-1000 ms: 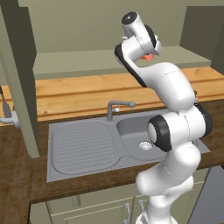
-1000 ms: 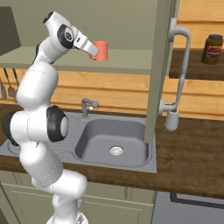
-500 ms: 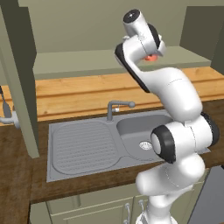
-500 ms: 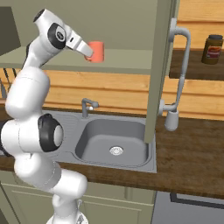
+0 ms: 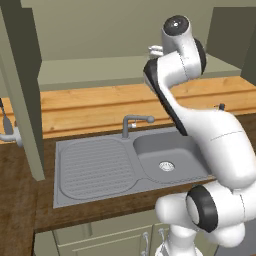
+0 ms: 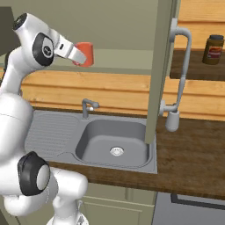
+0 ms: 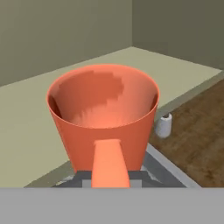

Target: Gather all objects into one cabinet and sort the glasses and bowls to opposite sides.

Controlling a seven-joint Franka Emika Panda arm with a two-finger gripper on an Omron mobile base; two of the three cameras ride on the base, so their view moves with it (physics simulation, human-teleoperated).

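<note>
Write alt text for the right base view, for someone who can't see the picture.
A white robot arm holds a salmon-orange cup in the shut jaws of its gripper, level with the pale green shelf of an open olive-green wall cabinet. Below lie a grey sink with a tap in a wooden counter, and a dark jar stands on a shelf at far right.

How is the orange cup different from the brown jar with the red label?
The orange cup is open-topped; the jar has a dark lid. The cup is plain orange; the jar is brown with a red label. The end effector holds the cup up in the air; the jar stands on a wooden shelf.
</note>
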